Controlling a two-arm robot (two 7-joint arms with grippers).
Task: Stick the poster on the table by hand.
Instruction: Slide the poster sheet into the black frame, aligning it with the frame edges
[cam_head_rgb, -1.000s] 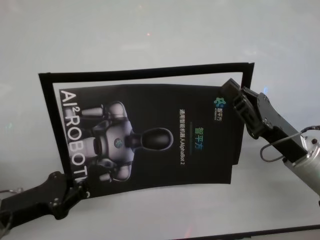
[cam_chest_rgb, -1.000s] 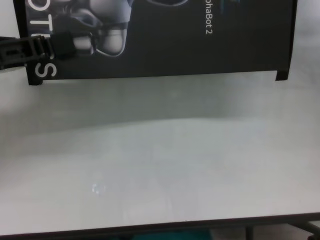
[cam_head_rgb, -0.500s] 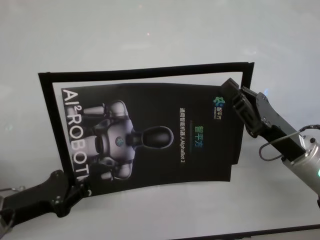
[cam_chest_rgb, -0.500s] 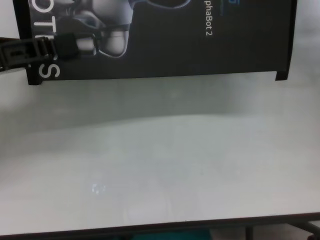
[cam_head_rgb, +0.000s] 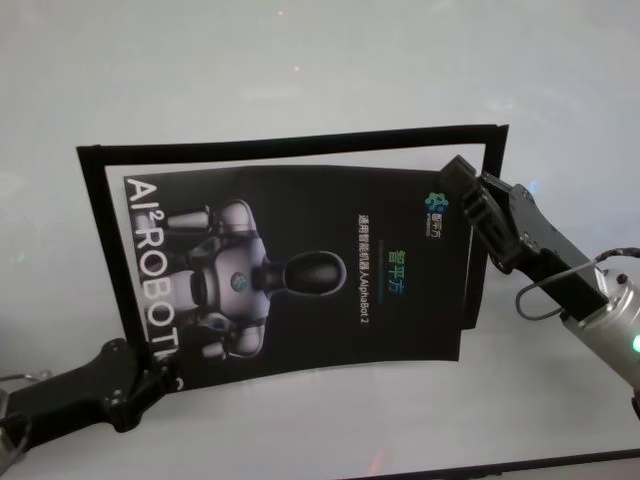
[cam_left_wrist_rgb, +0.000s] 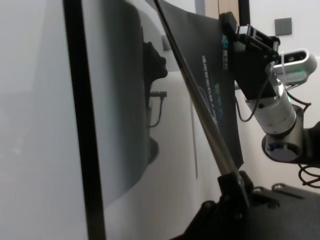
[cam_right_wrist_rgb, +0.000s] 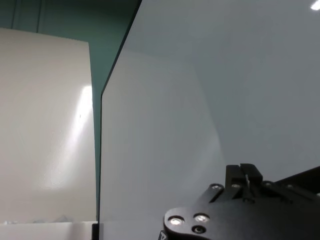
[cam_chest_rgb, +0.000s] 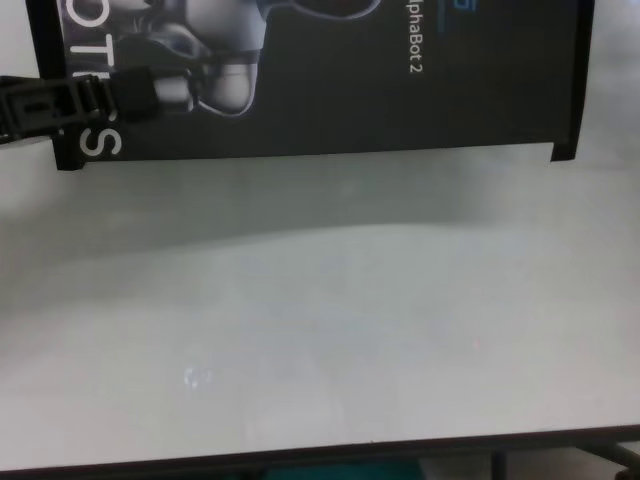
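The black poster (cam_head_rgb: 320, 270) with the white-grey robot hangs a little above the white table (cam_head_rgb: 300, 60), held at two corners. My left gripper (cam_head_rgb: 150, 385) is shut on its near left corner by the big white letters. My right gripper (cam_head_rgb: 462, 195) is shut on its far right corner by the small logo. The chest view shows the poster's near edge (cam_chest_rgb: 400, 90) off the table (cam_chest_rgb: 320, 320), with a shadow beneath, and the left gripper (cam_chest_rgb: 130, 92). The left wrist view shows the poster (cam_left_wrist_rgb: 210, 85) edge-on, running to the left gripper (cam_left_wrist_rgb: 232, 185).
Narrow black tape strips (cam_head_rgb: 290, 142) lie on the table, framing the far and left sides of the poster; one strip shows in the left wrist view (cam_left_wrist_rgb: 82, 120). The table's dark front edge (cam_chest_rgb: 300, 462) runs along the near side.
The poster has sunk slightly and shifted a little toward me. Both grippers keep their hold and have barely moved.
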